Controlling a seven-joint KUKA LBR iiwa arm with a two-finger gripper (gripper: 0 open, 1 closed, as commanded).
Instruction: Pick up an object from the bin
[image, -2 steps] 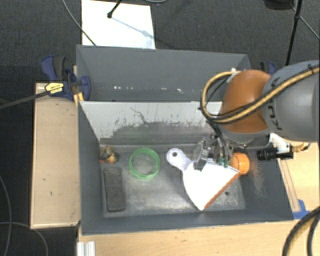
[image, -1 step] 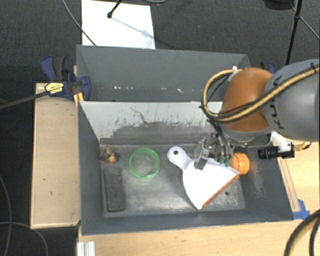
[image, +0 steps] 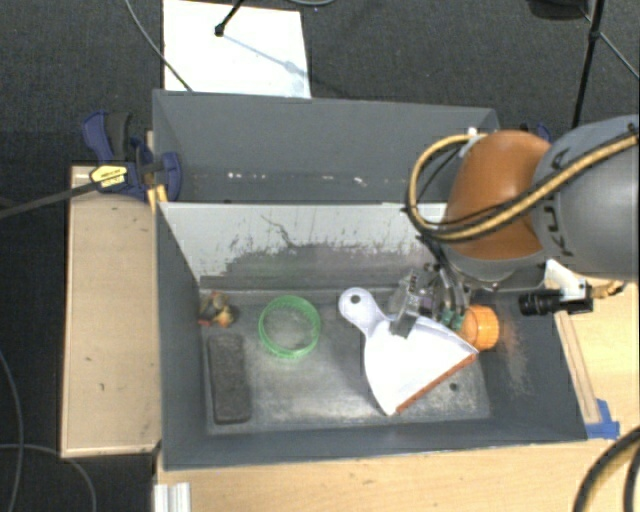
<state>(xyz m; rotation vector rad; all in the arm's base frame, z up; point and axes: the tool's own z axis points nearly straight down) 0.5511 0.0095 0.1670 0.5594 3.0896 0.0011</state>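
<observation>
My gripper (image: 408, 312) hangs low at the right of the bin floor, its fingers right above the neck of a white dustpan-like scoop (image: 410, 365) with a brown edge. The scoop lies flat, its round handle end pointing up-left. An orange round thing with a green part (image: 478, 327) lies just to the right of the gripper, against the scoop's upper corner. Nothing shows between the fingers.
A green ring-shaped cup (image: 290, 327) lies left of the scoop. A dark grey oblong block (image: 229, 376) sits along the left wall, with a small brown and orange piece (image: 214, 313) above it. The arm's orange cover and cables loom over the right side.
</observation>
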